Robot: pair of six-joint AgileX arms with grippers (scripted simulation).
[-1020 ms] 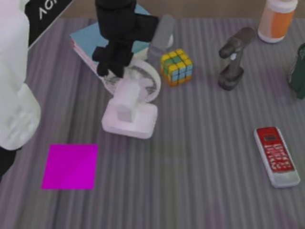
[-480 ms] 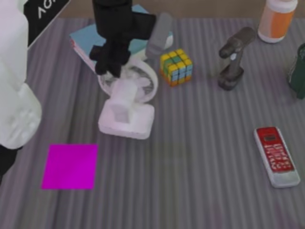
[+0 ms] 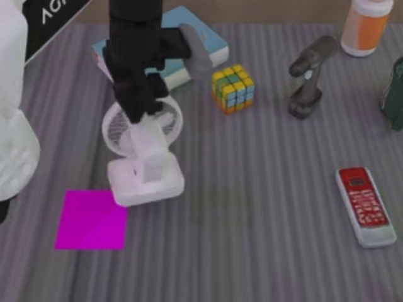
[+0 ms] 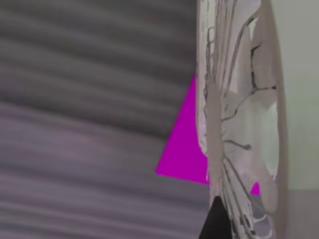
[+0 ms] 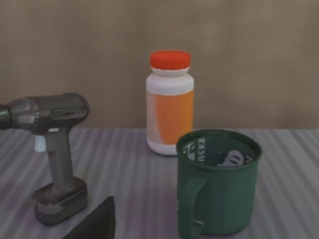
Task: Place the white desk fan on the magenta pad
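The white desk fan [image 3: 146, 168] is held up over the left half of the table, and my left gripper [image 3: 140, 104] is shut on its round grille head from above. Its rounded square base [image 3: 146, 182] overlaps the far right corner of the magenta pad [image 3: 91, 220] in the top view. In the left wrist view the fan's grille [image 4: 239, 114] fills the right side, with the magenta pad [image 4: 185, 144] showing beyond it. My right gripper [image 5: 97, 223] is parked off the top view, facing the table's far right corner.
A blue book [image 3: 192, 44] lies behind the fan. To its right are a colour cube [image 3: 233, 88], a grey drill [image 3: 308, 82], an orange-and-white bottle [image 3: 365, 25] and a green mug [image 3: 393, 94]. A red handset [image 3: 365, 204] lies at the right front.
My left gripper has carried the fan to the left and toward the front. The fan's base went from right of the pad to overlapping the pad's far right corner.
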